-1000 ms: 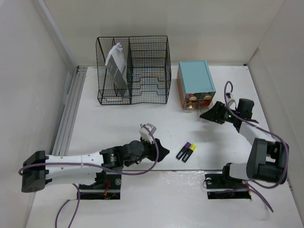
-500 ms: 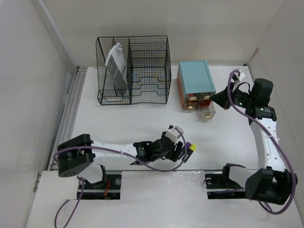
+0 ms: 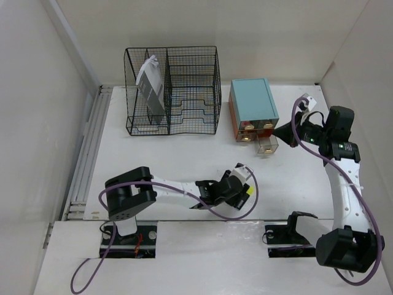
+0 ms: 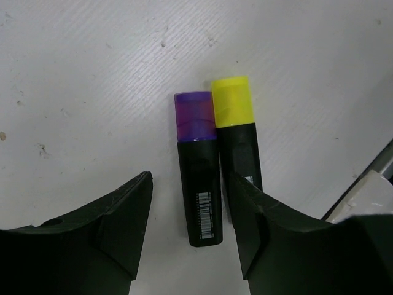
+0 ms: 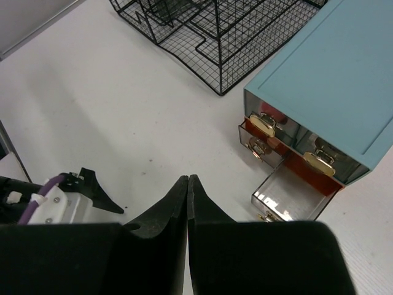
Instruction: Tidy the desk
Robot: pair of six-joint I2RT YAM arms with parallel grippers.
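Two black highlighters lie side by side on the white desk [image 3: 172, 153]: one with a purple cap [image 4: 194, 117] and one with a yellow cap [image 4: 231, 101]. My left gripper [image 4: 189, 178] is open just above them. The purple-capped one's body lies between its fingers, with a gap on the left; the right finger overlaps the yellow-capped one's body. From above, the left gripper [image 3: 236, 193] hides the purple-capped pen and part of the other. My right gripper [image 5: 187, 179] is shut on nothing and hangs in the air right of the teal drawer box [image 3: 252, 101].
The teal box's lower right drawer [image 5: 288, 193] stands pulled out and looks empty. A black wire rack [image 3: 172, 89] at the back holds a grey-white packet [image 3: 150, 86]. A grey ribbed rail [image 3: 89, 147] runs along the left edge. White walls enclose the sides.
My left arm has reached right and now sits over the two highlighters. The small drawer has come out, and my right gripper has shut and drawn back to the right.
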